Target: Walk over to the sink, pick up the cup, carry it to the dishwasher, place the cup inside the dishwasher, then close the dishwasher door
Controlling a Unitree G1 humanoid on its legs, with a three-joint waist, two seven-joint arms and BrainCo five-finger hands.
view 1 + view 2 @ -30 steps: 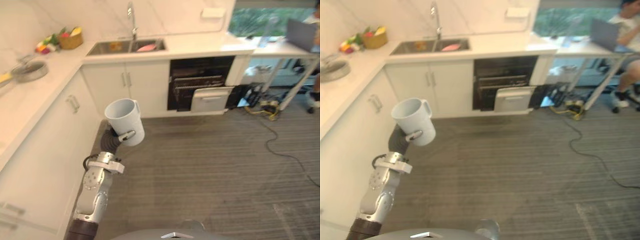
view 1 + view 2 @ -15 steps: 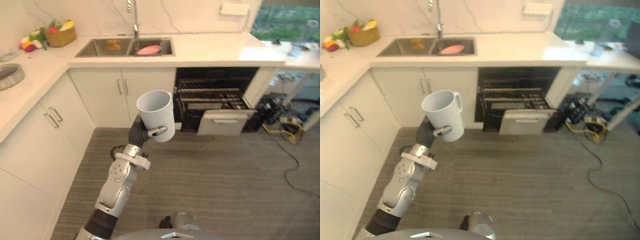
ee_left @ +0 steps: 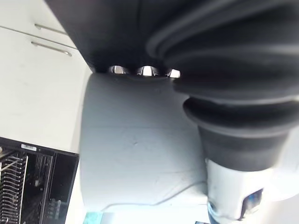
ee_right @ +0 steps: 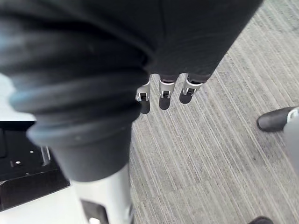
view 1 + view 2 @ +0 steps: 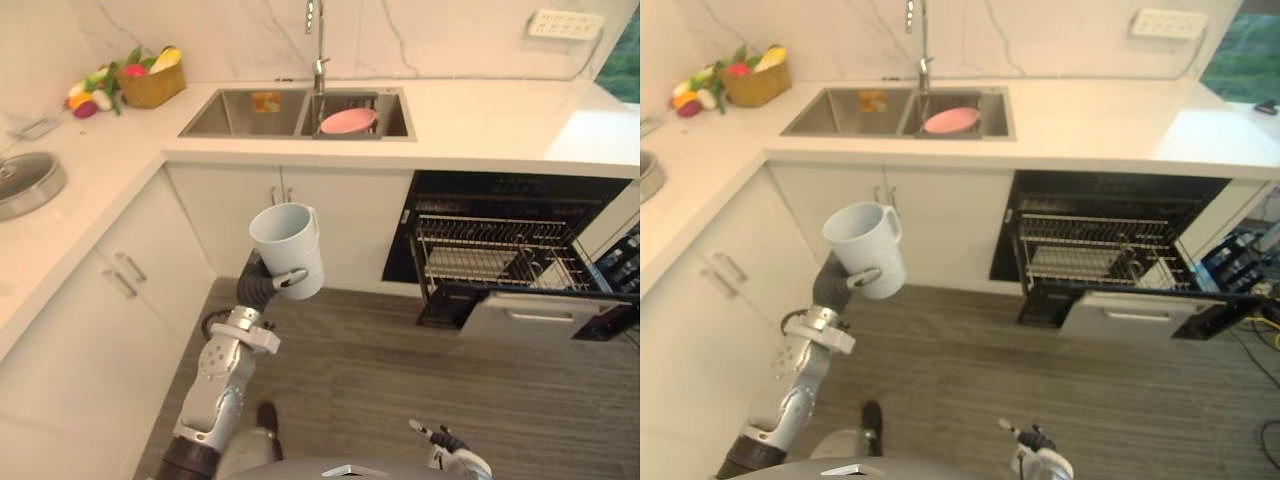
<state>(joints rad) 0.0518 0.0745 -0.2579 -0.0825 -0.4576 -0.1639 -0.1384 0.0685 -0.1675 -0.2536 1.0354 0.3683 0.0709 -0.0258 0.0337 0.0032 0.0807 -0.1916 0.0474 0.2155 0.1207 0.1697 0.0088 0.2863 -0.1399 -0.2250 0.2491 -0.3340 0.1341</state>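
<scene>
A pale blue-grey cup [image 5: 288,246] with a handle is held upright at chest height, in front of the white cabinet doors under the sink [image 5: 250,110]. My left hand [image 5: 291,278] is shut on it, the thumb across its lower wall; in the left wrist view the cup [image 3: 135,149] lies against the fingers [image 3: 145,71]. The dishwasher [image 5: 500,255] stands to the right of the cup, its door [image 5: 535,318] dropped open and its wire rack [image 5: 1090,255] showing. My right hand [image 5: 448,450] hangs low over the grey floor, its fingers [image 4: 161,91] relaxed and holding nothing.
A pink plate [image 5: 348,121] lies in the sink's right basin under the tap [image 5: 318,40]. On the left counter sit a basket of fruit [image 5: 150,85] and a round lidded pan [image 5: 25,180]. White cabinets [image 5: 110,290] line the left side; the open door juts over the floor.
The whole picture has shifted as the camera moved: sink and dishwasher now look nearer and more head-on. The cup stays in my left hand. My right hand now shows at the bottom edge.
</scene>
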